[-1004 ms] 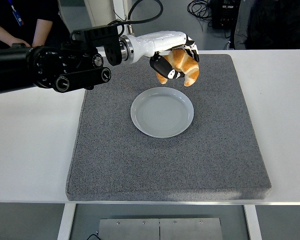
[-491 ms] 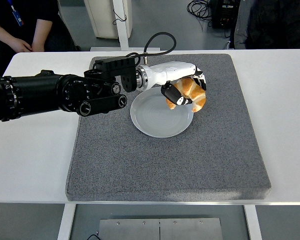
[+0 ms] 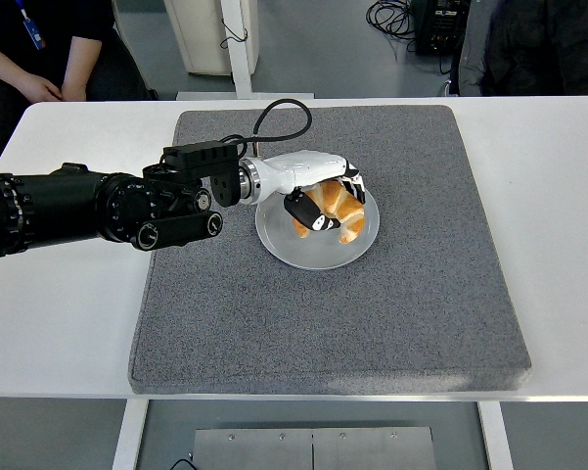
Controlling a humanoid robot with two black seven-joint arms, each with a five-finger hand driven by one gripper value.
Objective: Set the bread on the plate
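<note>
A golden croissant (image 3: 331,209) lies low over the grey-white plate (image 3: 286,243) in the middle of the grey mat, inside the plate's rim. My left hand (image 3: 325,204), white with black finger pads, is shut on the croissant, fingers wrapped over its top and sides. Whether the bread rests on the plate or hangs just above it I cannot tell. The black left arm (image 3: 98,206) reaches in from the left edge. The right arm is out of view.
The grey mat (image 3: 323,313) covers most of the white table (image 3: 59,313). A black cable (image 3: 279,113) loops above the wrist. A person's hands and dark sleeves (image 3: 44,88) show at the top left behind the table.
My left hand has come down and leftward with the croissant, from above the mat behind the plate to right over the plate's middle. The arm has drawn back toward the left.
</note>
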